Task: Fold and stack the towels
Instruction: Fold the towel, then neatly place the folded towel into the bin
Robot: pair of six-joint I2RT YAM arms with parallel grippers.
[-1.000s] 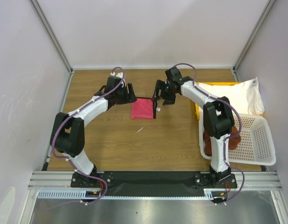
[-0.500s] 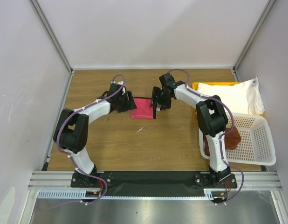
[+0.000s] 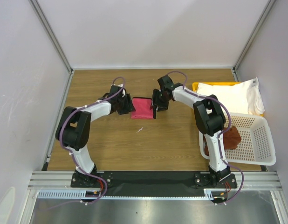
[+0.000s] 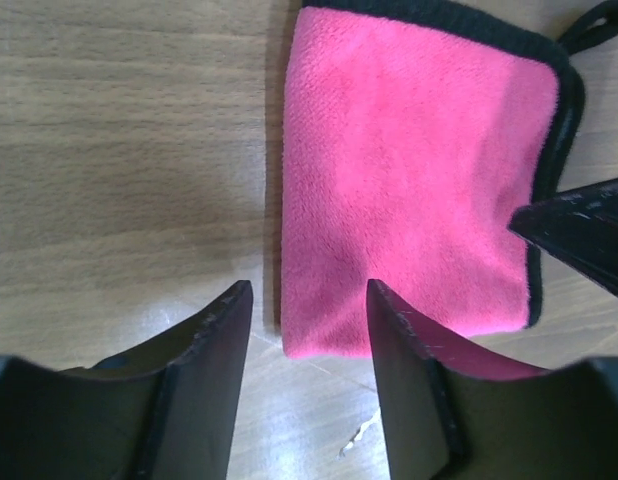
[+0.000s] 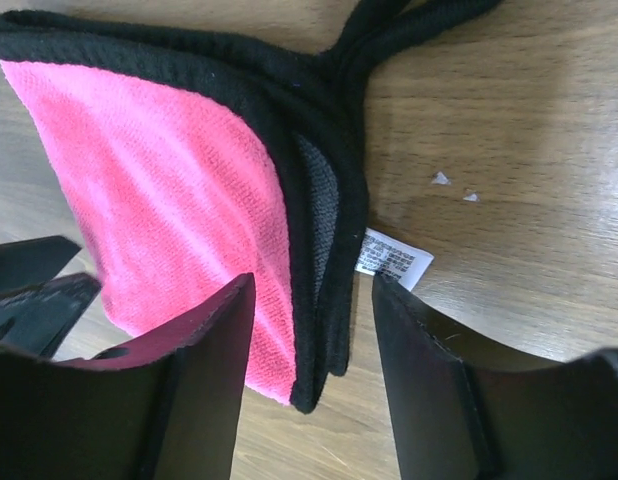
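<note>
The folded pink towel (image 3: 143, 108) is lying flat in mid-counter (image 3: 106, 140), with the two arms bracketing it. The left gripper (image 3: 128, 104) is sitting at its left edge, and the right gripper (image 3: 156, 103) at its black-hemmed right edge, beside the white tag (image 5: 394, 262). Each gripper's jaws are standing apart, straddling that edge without pinching it. Neither arm is nearer. A white towel (image 3: 237, 93) is resting on the yellow tray (image 3: 200, 85), and a reddish-brown towel (image 3: 231, 137) in the basket (image 3: 263, 144).
</note>
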